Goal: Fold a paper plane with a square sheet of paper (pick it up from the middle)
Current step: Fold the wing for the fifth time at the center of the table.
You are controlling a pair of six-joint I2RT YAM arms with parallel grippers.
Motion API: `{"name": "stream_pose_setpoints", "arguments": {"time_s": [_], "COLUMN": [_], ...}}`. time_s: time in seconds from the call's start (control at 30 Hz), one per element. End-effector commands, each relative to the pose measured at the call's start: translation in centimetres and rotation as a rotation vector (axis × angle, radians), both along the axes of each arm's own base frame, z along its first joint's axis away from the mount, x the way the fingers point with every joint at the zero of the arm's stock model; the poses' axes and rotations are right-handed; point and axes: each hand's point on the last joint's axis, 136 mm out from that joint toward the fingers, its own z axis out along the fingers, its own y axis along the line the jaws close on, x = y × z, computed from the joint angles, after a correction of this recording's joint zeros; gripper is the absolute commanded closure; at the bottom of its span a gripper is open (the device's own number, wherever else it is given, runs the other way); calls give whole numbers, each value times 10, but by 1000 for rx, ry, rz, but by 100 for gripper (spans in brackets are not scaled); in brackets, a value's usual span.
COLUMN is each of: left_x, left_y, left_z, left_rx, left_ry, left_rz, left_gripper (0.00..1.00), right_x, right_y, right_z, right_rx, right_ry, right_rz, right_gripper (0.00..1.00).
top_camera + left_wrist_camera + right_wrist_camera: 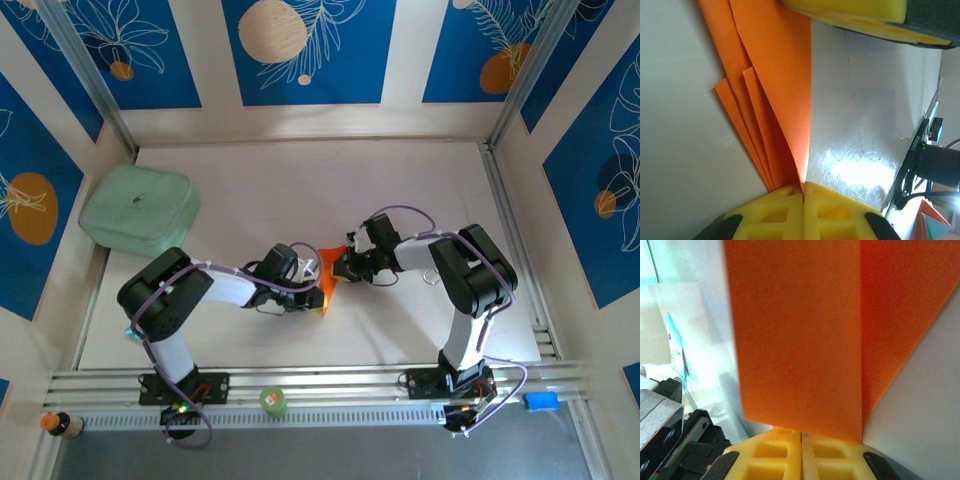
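We find the creased orange paper (326, 290) mid-table between both arms, left gripper (803, 192) pinched closed on its left side, right gripper (801, 436) pinched closed on its right side.

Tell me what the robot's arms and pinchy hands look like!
The left arm and right arm have chunky black joints, white links and looping purple cables. The left gripper and right gripper have bright yellow fingers with square hollows.
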Motion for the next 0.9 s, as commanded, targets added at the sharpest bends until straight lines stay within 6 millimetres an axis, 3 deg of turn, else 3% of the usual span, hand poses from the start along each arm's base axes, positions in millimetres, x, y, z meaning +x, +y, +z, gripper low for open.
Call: {"name": "stream_pose_setpoints", "arguments": {"time_s": [0.0, 0.23, 0.33, 0.43, 0.63, 0.87], "left_x": [-55, -61, -64, -66, -73, -79], "left_y": [28, 26, 27, 28, 30, 36], "left_z": [-37, -30, -32, -33, -36, -38], "left_rx": [144, 118, 122, 126, 133, 149], "left_ry": [203, 202, 209, 214, 233, 238], "left_rz": [-67, -90, -99, -109, -137, -138], "left_gripper": [91, 90, 99, 100, 89, 83], "right_x": [-15, -14, -15, -14, -14, -14], "right_y": [-13, -14, -14, -14, -14, -15], "right_z": [-33, -35, -36, -35, -36, -37], "right_rx": [-126, -140, -143, -145, -150, -159], "right_ry": [76, 78, 81, 80, 83, 85], "right_rz": [-20, -19, -19, -19, -20, -23], "right_gripper": [93, 93, 93, 94, 94, 94]}}
